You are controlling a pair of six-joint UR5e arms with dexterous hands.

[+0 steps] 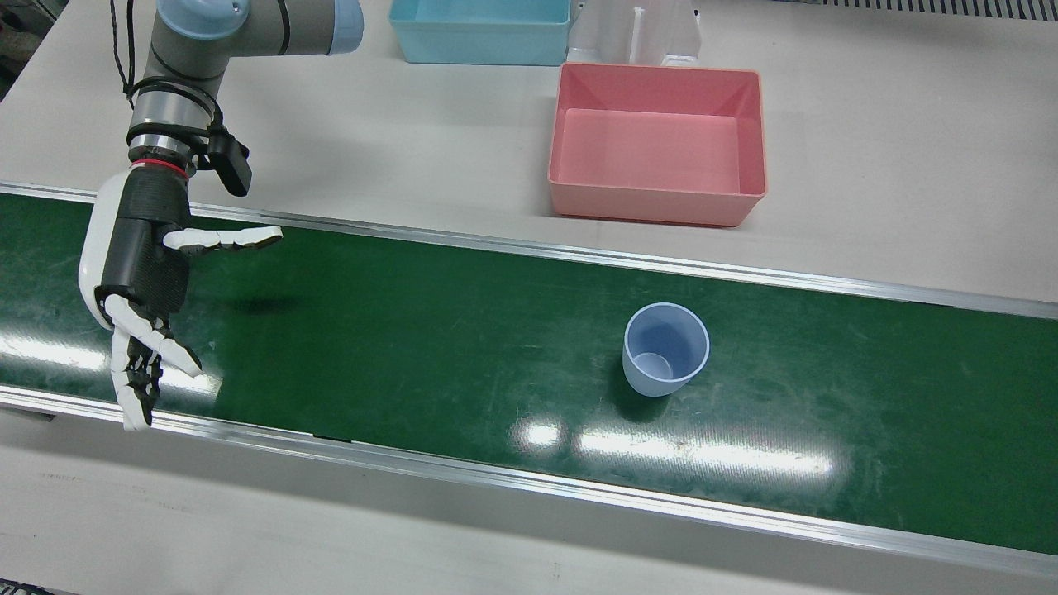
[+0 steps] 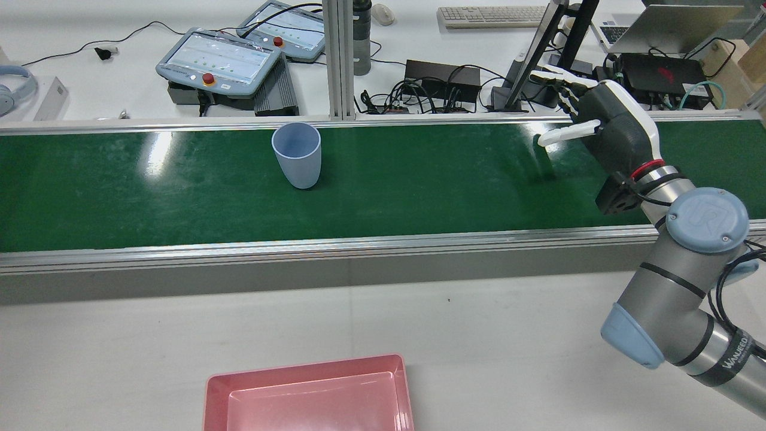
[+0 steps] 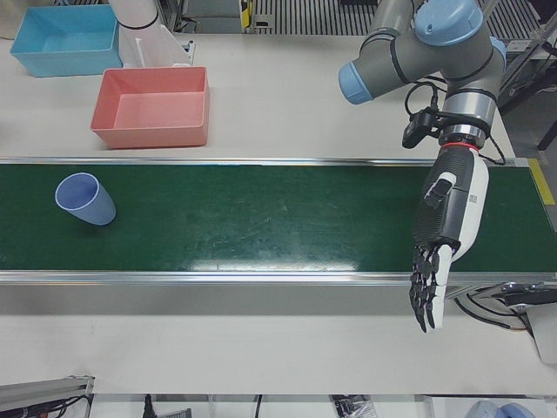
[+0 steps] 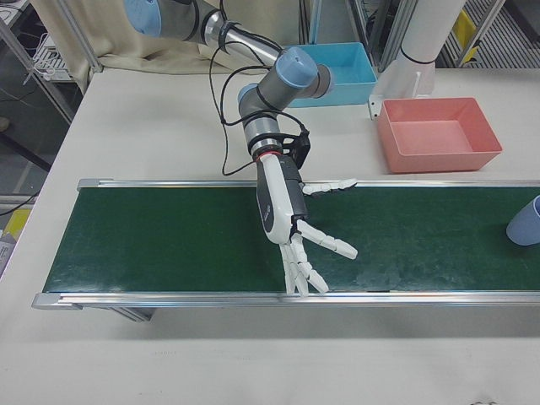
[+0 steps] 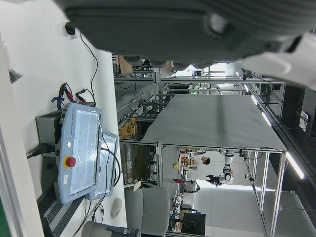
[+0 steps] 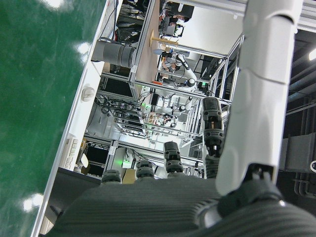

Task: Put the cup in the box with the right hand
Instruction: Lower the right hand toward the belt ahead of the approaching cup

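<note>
right hand (image 1: 136,273) open, fingers (image 1: 136,376) spread

White table (image 1: 868,124) carries pink box (image 1: 657,140), blue bin (image 1: 479,31); green belt (image 1: 413,347) carries cup (image 1: 665,349).

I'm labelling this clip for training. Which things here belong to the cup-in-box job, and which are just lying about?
Part of the job:
- blue cup, upright on the green conveyor belt
- pink box, empty
- right hand, open, far from the cup

Lying about:
- blue bin
- teach pendants
- keyboard
- laptop
</note>
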